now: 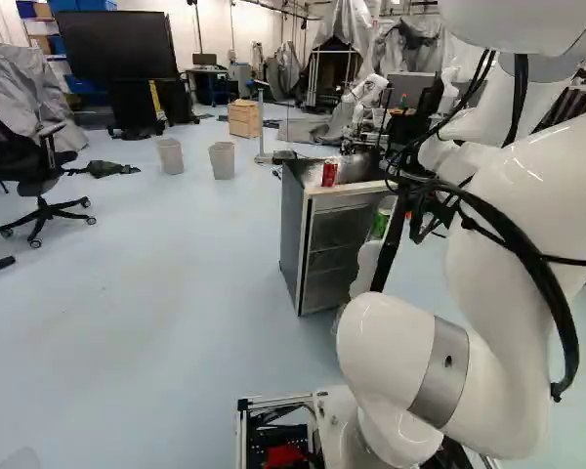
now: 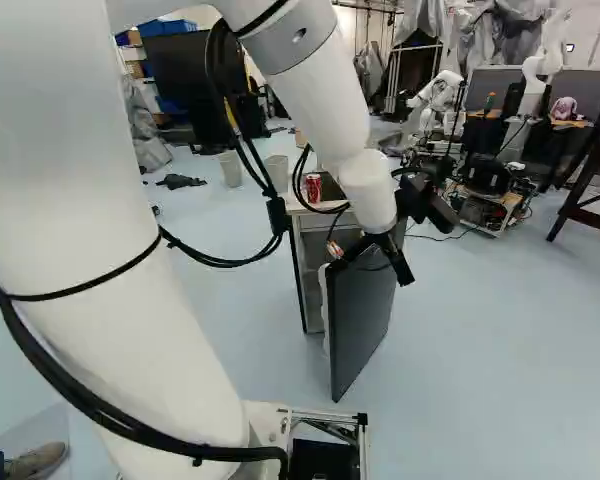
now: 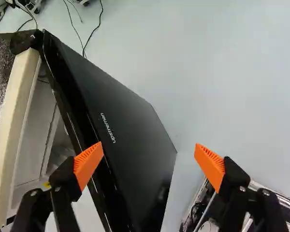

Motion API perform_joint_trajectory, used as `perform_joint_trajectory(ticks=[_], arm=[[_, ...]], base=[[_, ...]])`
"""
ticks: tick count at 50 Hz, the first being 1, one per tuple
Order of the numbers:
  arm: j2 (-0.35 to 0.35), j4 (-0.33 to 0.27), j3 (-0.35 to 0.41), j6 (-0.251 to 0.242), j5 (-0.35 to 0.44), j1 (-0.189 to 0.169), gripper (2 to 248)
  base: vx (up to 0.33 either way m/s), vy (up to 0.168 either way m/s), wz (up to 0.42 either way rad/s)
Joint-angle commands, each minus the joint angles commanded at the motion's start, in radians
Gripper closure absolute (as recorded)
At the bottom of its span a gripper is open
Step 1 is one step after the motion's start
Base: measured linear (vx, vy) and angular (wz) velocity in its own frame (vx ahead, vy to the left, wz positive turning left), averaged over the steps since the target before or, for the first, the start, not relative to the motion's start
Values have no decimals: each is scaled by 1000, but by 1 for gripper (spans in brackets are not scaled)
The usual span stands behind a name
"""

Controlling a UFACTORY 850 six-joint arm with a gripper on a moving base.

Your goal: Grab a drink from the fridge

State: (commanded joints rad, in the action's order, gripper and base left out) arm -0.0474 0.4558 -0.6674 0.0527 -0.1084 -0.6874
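In the right base view my gripper point(image 2: 385, 262) is at the top of the dark fridge door point(image 2: 362, 310), which is swung out. The small fridge point(image 1: 291, 234) stands with its front uncovered, showing shelves. A red can point(image 1: 329, 174) is on top of it, and something green point(image 1: 381, 220) shows near the door side, partly behind my arm. In the wrist view my gripper point(image 3: 149, 146) is open, one finger over the edge of the door point(image 3: 130, 130) and the other over floor. Whether a finger touches the door, I cannot tell. Nothing is held.
Two grey bins point(image 1: 223, 160) and a wooden box point(image 1: 244, 118) stand beyond the fridge to the left. An office chair point(image 1: 34, 171) is at the left of the left base view. Another robot point(image 2: 438, 92) stands behind, with equipment and cables on the floor nearby.
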Motion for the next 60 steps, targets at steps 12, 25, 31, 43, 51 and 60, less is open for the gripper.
perform_joint_trajectory(ticks=[12,25,31,43,51,60], arm=[[40,-3,42,0,6,20,3],[106,-46,109,0,68,12,3],[133,-85,135,0,114,2,3],[157,-179,161,0,217,-6,3],[137,-242,159,0,285,-7,3],[107,-315,153,0,364,-7,3]], base=[[0,0,0],[0,0,0],[0,0,0],[0,0,0],[0,0,0],[0,0,0]])
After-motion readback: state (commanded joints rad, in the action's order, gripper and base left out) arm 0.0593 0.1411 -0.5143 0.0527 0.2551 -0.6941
